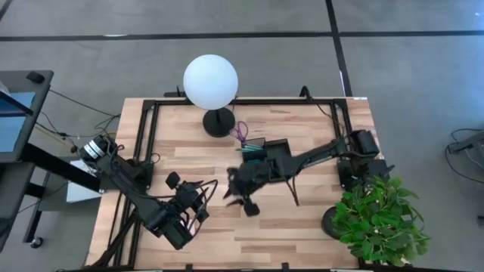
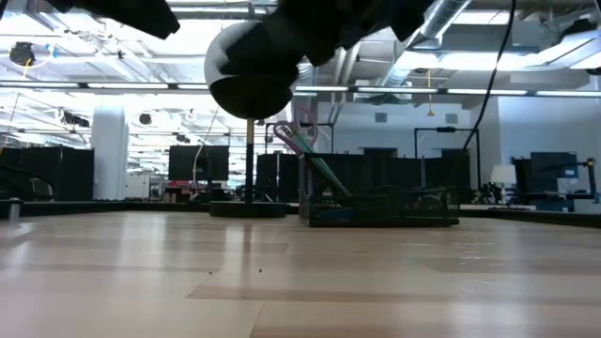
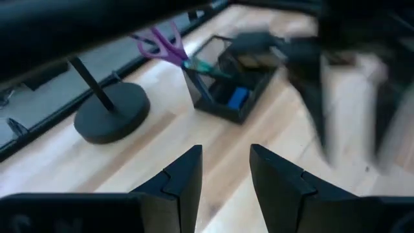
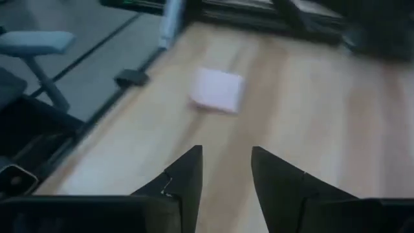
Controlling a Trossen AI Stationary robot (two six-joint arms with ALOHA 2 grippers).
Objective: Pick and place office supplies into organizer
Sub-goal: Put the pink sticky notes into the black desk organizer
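Note:
The black organizer (image 1: 266, 153) stands on the table near the lamp base. In the left wrist view the organizer (image 3: 236, 84) holds purple-handled scissors (image 3: 162, 45), a teal pen (image 3: 202, 65) and a blue eraser (image 3: 238, 97). The low view shows the scissors (image 2: 285, 134) standing upright in it. A pink sticky-note pad (image 4: 217, 90) lies flat on the table ahead of my right gripper (image 4: 226, 188), which is open and hovers mid-table (image 1: 243, 198). My left gripper (image 3: 226, 188) is open too, above the table's near left part (image 1: 193, 200), pointing toward the organizer.
The white globe lamp (image 1: 210, 81) stands on its round black base (image 1: 218, 122) just left of the organizer. A green plant (image 1: 378, 219) fills the near right corner. A black frame (image 1: 151, 128) runs along the table's left and far edges. Bare wood lies between the two grippers and the near edge.

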